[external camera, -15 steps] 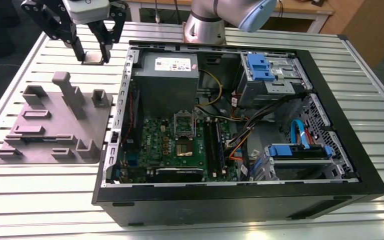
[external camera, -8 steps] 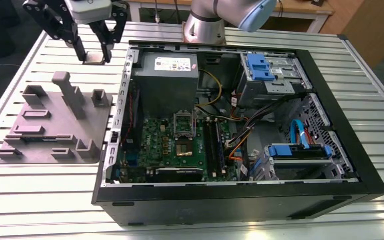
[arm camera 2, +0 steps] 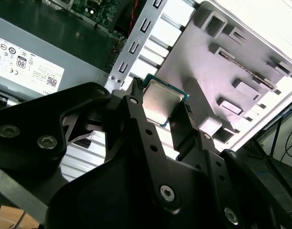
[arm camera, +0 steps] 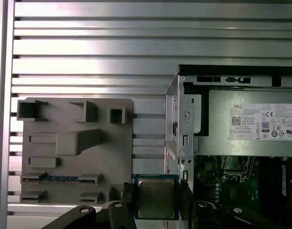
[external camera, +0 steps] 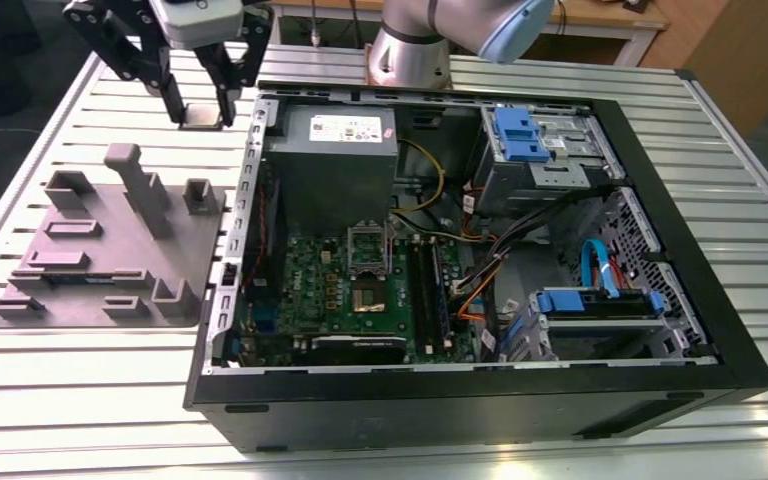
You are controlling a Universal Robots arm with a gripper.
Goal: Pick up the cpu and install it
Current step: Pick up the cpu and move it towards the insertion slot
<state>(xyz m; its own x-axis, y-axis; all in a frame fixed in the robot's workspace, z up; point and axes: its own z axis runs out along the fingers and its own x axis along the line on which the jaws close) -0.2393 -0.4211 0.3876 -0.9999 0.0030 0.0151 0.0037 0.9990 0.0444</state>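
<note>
The end effector [external camera: 200,108] is closed on the cpu [external camera: 201,120], its 2 fingers [arm camera 2: 141,124] gripping opposite edges, with the chip held flat between their tips over the slatted counter [external camera: 77,100]. A grey fixture plate [external camera: 184,250] lies to one side of it and the wall of the open computer case [external camera: 491,400] to the other, with bare slats between them.
</note>
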